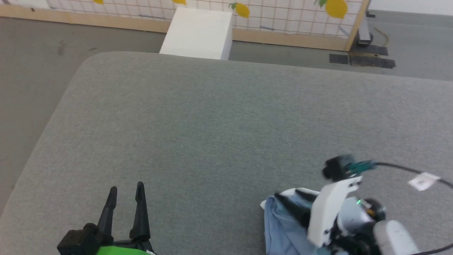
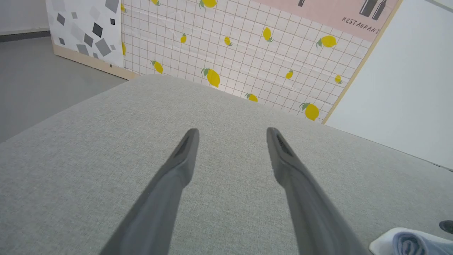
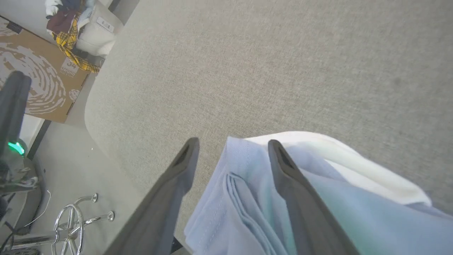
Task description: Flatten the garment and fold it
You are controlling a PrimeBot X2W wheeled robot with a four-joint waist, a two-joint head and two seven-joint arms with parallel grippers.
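The garment [image 1: 279, 223], a bunched light blue shirt with a white lining edge, lies at the near right of the grey fabric-covered table [image 1: 226, 124]. My right gripper [image 1: 288, 194] hangs over it. In the right wrist view its fingers [image 3: 231, 141] stand wide apart and open. The garment [image 3: 354, 198] lies loose beneath and between them, its folded hem showing. My left gripper [image 1: 126, 187] is open above bare table at the near left, nothing between its fingers [image 2: 231, 132]. A corner of the garment [image 2: 410, 244] shows at the lower right of the left wrist view.
A white box [image 1: 198, 33] stands on the floor beyond the table's far edge, in front of a lemon-patterned panel [image 1: 283, 17]. A cable with a white tag [image 1: 423, 180] trails from my right wrist. Off the table's near corner are a cardboard box [image 3: 39, 88] and a chrome stand [image 3: 70, 219].
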